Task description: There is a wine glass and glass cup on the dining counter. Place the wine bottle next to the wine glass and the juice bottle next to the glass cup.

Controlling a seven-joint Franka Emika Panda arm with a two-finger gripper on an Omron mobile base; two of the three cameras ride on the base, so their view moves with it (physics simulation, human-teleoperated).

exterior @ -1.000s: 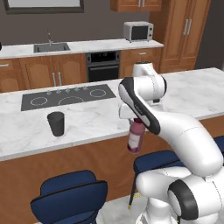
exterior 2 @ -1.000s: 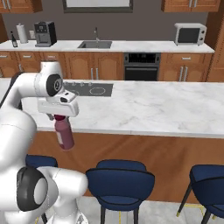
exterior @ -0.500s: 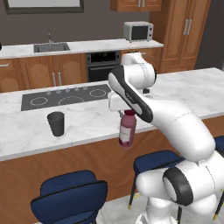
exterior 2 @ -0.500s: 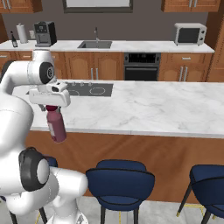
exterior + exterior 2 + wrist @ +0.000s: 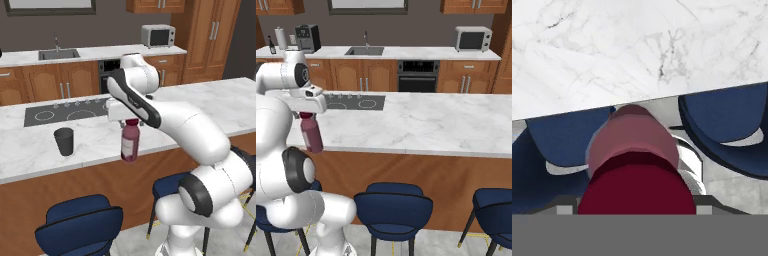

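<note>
My gripper point(image 5: 131, 121) point(image 5: 307, 116) is shut on the dark red cap of the juice bottle point(image 5: 129, 145) point(image 5: 311, 135) point(image 5: 634, 145). The bottle hangs upright in the air at the front edge of the dining counter point(image 5: 200, 100) point(image 5: 431, 125) point(image 5: 637, 50). The glass cup point(image 5: 64, 141), a dark tumbler, stands on the counter to the left of the bottle, apart from it. The wine bottle point(image 5: 272, 45) stands on the back worktop at the far left. The wine glass is out of view.
Blue stools point(image 5: 80, 227) point(image 5: 393, 205) point(image 5: 727, 125) stand in front of the counter, under the bottle. A grey cooktop point(image 5: 65, 111) point(image 5: 356, 102) is set into the counter behind the cup. The back wall holds a sink point(image 5: 363, 50), microwave point(image 5: 473, 39) and coffee machine point(image 5: 306, 37).
The arm has swung the held juice bottle leftward along the counter's front edge, nearer the glass cup, and slightly upward. The grip is unchanged.
</note>
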